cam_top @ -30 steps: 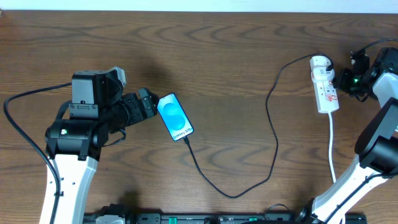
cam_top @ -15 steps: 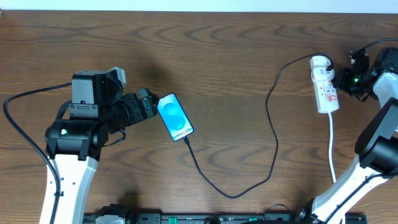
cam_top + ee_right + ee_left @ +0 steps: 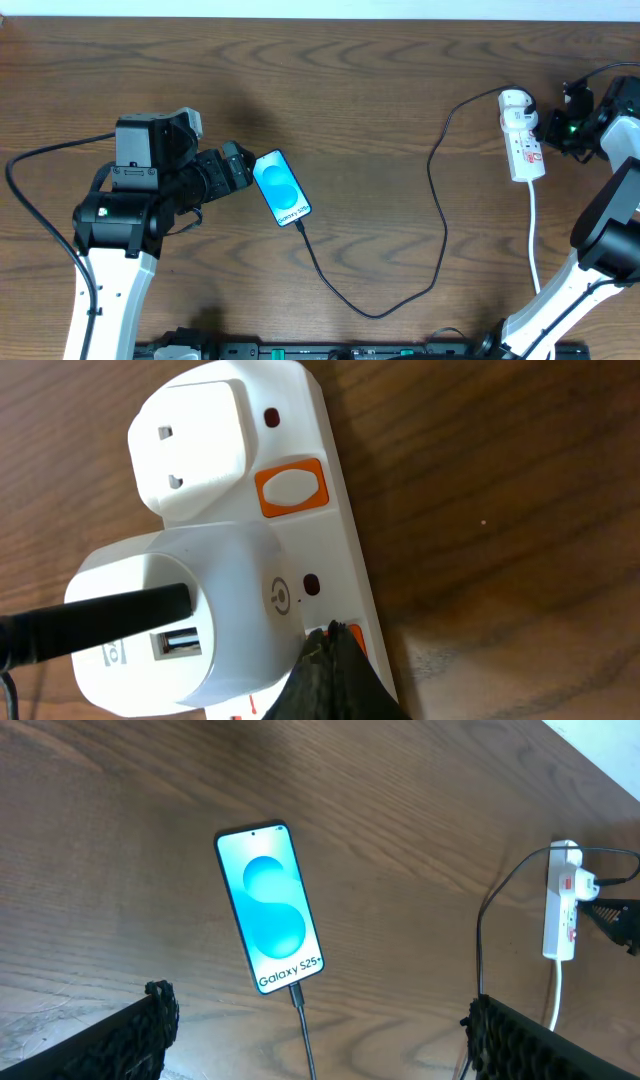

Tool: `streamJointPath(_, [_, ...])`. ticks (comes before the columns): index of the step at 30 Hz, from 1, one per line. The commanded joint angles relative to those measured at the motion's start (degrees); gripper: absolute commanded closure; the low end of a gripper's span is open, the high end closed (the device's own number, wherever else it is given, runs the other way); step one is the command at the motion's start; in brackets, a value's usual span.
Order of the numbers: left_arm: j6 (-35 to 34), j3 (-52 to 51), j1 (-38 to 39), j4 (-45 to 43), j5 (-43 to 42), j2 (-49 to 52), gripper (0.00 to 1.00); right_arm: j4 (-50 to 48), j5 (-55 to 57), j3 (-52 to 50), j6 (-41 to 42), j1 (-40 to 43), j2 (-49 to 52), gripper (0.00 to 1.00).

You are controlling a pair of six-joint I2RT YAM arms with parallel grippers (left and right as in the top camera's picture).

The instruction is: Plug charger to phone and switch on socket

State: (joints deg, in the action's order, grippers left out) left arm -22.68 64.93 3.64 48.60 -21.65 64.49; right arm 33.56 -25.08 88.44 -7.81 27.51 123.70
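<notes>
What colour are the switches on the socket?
Orange switches, clearest in the right wrist view.

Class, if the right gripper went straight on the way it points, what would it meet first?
Likely the orange switch on the power strip beside the adapter; the right gripper, shut, looks almost on it.

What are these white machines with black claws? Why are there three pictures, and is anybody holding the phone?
They are two robot arms at a wooden table. One picture looks down from above. The other two come from small cameras on each arm's wrist. On the table lie a lit phone, a thin black charger cable plugged into its bottom end, and a white socket strip. The left pincer is open beside the phone, holding nothing. The right pincer is shut, its tip at an orange switch on the strip.
</notes>
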Motion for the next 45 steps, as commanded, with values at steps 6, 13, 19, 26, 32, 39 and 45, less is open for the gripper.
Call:
streamJointPath(6, [0.13, 1.05, -0.07, 0.0, 0.5, -0.39, 0.06, 1.53, -2.29, -0.13, -0.63, -3.61, 2.97, 0.99])
streamJointPath(13, [0.13, 1.05, -0.07, 0.0, 0.52, -0.39, 0.06, 1.01, -2.21, -0.13, -0.61, -4.79, 2.99, 0.99])
streamJointPath(19, [0.13, 1.05, -0.07, 0.0, 0.5, -0.39, 0.06, 0.0, -1.86, -0.13, 0.11, -5.11, 2.99, 0.99])
streamJointPath(26, [0.13, 1.05, -0.07, 0.0, 0.5, -0.42, 0.06, 0.55, -2.8, -0.13, 0.52, -5.11, 2.99, 0.99])
streamJointPath(32, [0.13, 1.05, -0.07, -0.02, 0.5, -0.39, 0.06, 1.4, -6.27, -0.13, 2.89, -5.11, 2.99, 0.99])
streamJointPath(39, [0.13, 1.05, -0.07, 0.0, 0.5, -0.42, 0.06, 2.73, -7.87, -0.13, 4.59, -5.57, 2.99, 0.99])
streamJointPath(45, [0.13, 1.05, -0.07, 0.0, 0.5, -0.42, 0.06, 3.74, -7.82, -0.13, 5.03, -6.49, 2.99, 0.99])
